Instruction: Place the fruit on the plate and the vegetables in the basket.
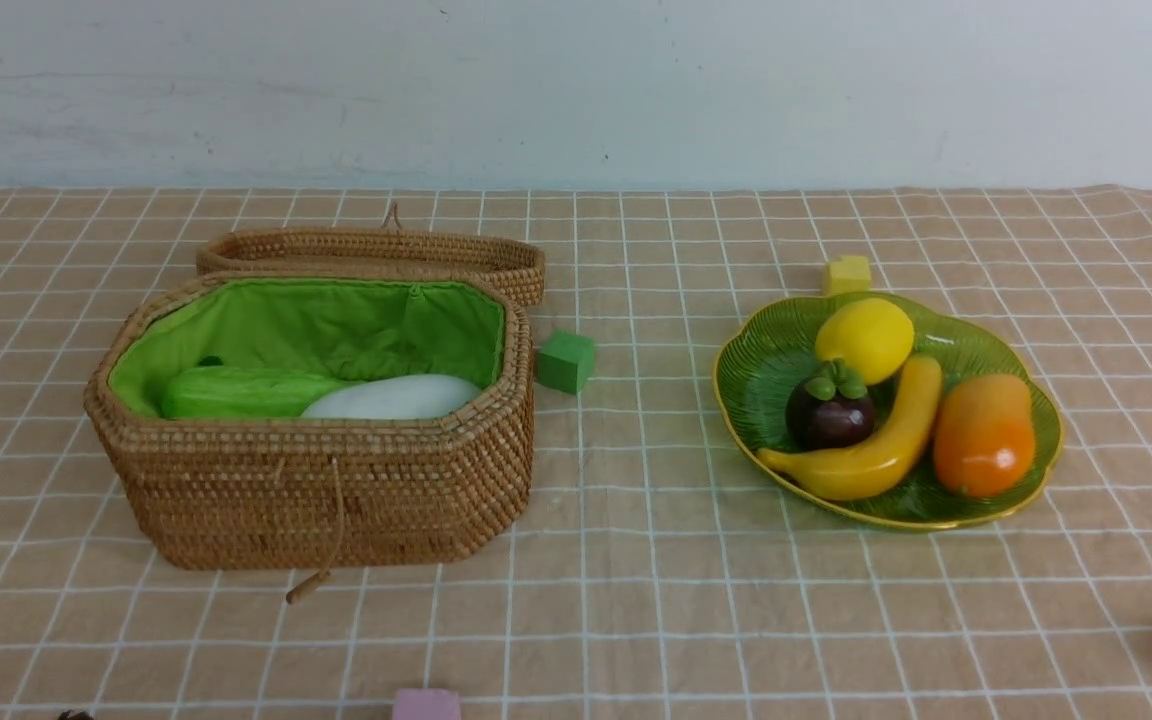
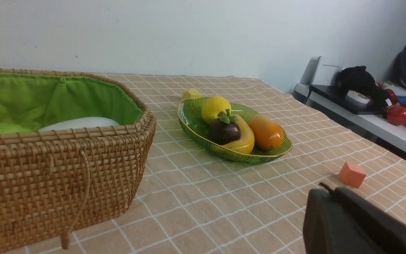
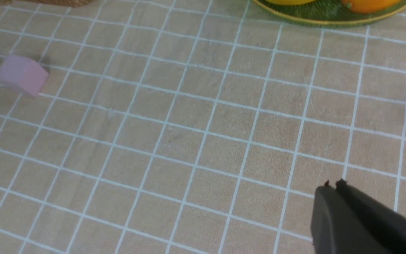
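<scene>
we see a checked tan tablecloth under everything. a pink cube lies well ahead of the right tool, an orange cube just beyond the left tool. a green cube and a yellow cube sit farther off.

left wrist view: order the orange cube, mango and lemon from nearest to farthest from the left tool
1. orange cube, on the cloth just past the shut left tool
2. mango, on the plate's near side
3. lemon, toward the plate's far end
</scene>
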### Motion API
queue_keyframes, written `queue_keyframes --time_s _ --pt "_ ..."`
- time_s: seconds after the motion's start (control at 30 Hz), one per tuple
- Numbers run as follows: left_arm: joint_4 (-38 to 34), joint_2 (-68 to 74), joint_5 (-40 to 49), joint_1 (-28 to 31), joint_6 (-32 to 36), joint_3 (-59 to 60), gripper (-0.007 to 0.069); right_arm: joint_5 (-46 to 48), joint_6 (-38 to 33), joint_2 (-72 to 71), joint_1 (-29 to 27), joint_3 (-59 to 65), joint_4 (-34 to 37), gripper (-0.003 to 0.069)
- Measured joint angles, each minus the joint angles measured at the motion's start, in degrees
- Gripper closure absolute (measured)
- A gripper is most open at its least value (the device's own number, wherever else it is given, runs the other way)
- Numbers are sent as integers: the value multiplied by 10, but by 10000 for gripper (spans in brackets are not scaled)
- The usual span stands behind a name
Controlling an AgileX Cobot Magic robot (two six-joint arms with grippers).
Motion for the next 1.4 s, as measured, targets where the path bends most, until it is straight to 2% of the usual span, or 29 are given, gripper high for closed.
queue_keyframes --time_s 0.13,0.2,0.27,0.33,0.4,0.47,0.53,0.6,0.7,1.4 --pt "0 0 0 0 0 0 636 -3 0 -5 -1 1 -14 653" --pt "0 0 0 0 0 0 634 -21 0 -17 -21 4 -23 659" --pt "0 0 0 0 0 0 634 -83 -13 -42 -66 21 -23 671" --pt "0 0 0 0 0 0 632 -181 -42 -86 -143 76 -18 677" --pt "0 0 1 0 0 0 632 -219 -51 -109 -174 108 -13 676" --pt "0 0 1 0 0 0 632 -303 -63 -172 -236 207 -3 676" --pt "0 0 1 0 0 0 631 -340 -66 -211 -261 276 3 676" --pt "0 0 1 0 0 0 629 -372 -67 -256 -273 336 7 676" --pt "0 0 1 0 0 0 628 -352 -68 -278 -278 360 9 676" --pt "-2 0 1 0 0 0 605 -335 -73 -281 -278 358 14 666"
